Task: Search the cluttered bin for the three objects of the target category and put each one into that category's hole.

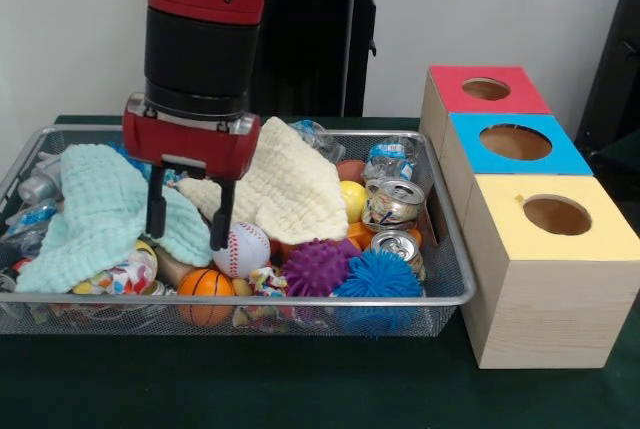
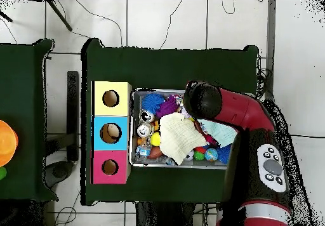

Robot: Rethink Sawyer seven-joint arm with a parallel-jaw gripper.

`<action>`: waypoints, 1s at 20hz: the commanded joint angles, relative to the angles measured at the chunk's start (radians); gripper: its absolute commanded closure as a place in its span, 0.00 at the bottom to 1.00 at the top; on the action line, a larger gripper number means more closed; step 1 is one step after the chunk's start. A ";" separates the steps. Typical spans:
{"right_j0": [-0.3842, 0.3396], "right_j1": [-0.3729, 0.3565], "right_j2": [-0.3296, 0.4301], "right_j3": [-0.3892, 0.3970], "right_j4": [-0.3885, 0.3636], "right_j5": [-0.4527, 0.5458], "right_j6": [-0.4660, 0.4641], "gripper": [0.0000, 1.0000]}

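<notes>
Bin (image 1: pixel 448 289) — baseball (image 1: pixel 241 249) near gripper (image 1: pixel 189 217).

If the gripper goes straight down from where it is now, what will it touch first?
Most likely the mint green cloth: the open gripper points down over its right edge. Its right fingertip sits close to the baseball, so that might be met first; depth is unclear.

pretty even indoor light, no harsh glare, soft shadow under the wire bin (image 1: pixel 440 294) on the dark worktop (image 1: pixel 300 389), front view slightly soft, cans (image 1: pixel 395 201) near the bin's edge catch small highlights
</notes>
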 commanded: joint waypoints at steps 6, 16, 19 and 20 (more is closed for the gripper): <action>0.030 0.093 -0.008 0.107 0.057 -0.092 0.263 0.00; 0.025 0.125 0.000 0.110 0.091 -0.096 0.239 0.00; 0.022 0.133 0.008 0.112 0.103 -0.102 0.239 0.00; 0.024 0.134 0.007 0.116 0.107 -0.113 0.244 0.00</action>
